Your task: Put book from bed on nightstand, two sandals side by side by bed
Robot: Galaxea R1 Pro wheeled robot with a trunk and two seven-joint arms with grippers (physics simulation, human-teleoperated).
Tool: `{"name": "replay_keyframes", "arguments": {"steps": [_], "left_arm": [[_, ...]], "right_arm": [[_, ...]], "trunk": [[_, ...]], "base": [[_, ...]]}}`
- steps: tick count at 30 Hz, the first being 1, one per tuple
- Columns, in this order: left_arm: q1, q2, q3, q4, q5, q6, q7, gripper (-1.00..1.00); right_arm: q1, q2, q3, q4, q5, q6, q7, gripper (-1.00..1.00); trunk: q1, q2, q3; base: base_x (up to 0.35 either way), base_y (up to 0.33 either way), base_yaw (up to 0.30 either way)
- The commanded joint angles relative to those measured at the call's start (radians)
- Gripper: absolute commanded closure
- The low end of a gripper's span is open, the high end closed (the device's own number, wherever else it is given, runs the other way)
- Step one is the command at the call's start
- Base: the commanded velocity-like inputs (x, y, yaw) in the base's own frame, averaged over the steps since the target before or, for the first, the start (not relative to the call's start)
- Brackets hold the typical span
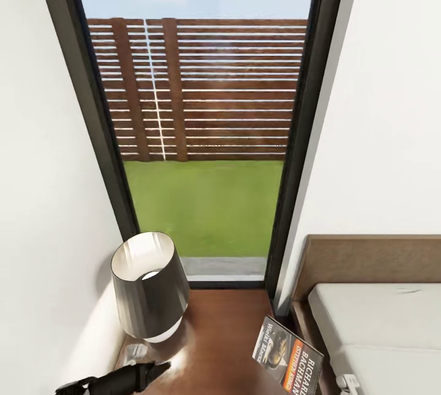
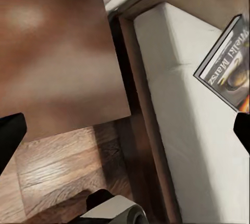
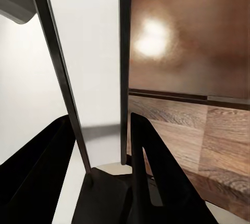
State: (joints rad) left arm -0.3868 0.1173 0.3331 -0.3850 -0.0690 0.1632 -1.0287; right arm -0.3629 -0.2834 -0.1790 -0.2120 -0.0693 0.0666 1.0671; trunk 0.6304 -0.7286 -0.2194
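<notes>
The book (image 1: 288, 358) cover reads "RICHARD BACHMAN", "STEPHEN"

You've got the book (image 1: 289, 361) tilted up on edge, dark cover with photo, orange band, white "RICHARD" lettering, over the gap between nightstand (image 1: 214, 346) and bed (image 1: 380, 327). Nightstand: glossy dark-brown square top, just beside the bed's white mattress and wooden frame, under the dark-framed window (image 1: 202, 125).

Bright daylight enters through the window (image 1: 205, 138). A soft glare patch marks the glossy nightstand (image 3: 153, 39) top. Renders are slightly blurred, edges stretched.
</notes>
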Motion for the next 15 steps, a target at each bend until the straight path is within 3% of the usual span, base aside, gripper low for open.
{"name": "replay_keyframes", "arguments": {"steps": [1, 3, 6, 10, 15], "left_arm": [[-0.001, -0.001, 0.022, -0.011, 0.030, 0.019, -0.008, -1.00], [-0.001, 0.002, 0.038, -0.029, 0.084, 0.030, -0.011, -1.00], [-0.001, 0.020, 0.058, -0.040, 0.125, 0.034, -0.009, -1.00], [0.000, 0.025, 0.118, -0.036, 0.141, 0.032, -0.006, -1.00], [0.004, 0.022, 0.143, -0.012, 0.138, 0.016, -0.003, -1.00]], "right_arm": [[-0.001, 0.000, 0.001, 0.000, -0.007, 0.007, 0.003, 1.00], [-0.001, 0.000, 0.001, 0.000, -0.007, 0.007, 0.003, 1.00], [-0.001, -0.001, 0.001, 0.000, -0.007, 0.007, 0.002, 1.00], [-0.001, -0.002, -0.001, 0.000, -0.007, 0.013, 0.004, 1.00], [-0.001, -0.003, -0.007, -0.011, -0.010, 0.047, 0.010, 1.00]], "trunk": [[0.000, -0.001, -0.002], [0.000, -0.001, -0.002], [0.000, -0.001, -0.002], [0.000, -0.001, -0.002], [0.000, -0.001, -0.002]], "base": [[0.000, 0.000, 0.000], [0.000, 0.000, 0.000], [0.000, 0.000, 0.000], [0.000, 0.000, 0.000], [0.000, 0.000, 0.000]]}}
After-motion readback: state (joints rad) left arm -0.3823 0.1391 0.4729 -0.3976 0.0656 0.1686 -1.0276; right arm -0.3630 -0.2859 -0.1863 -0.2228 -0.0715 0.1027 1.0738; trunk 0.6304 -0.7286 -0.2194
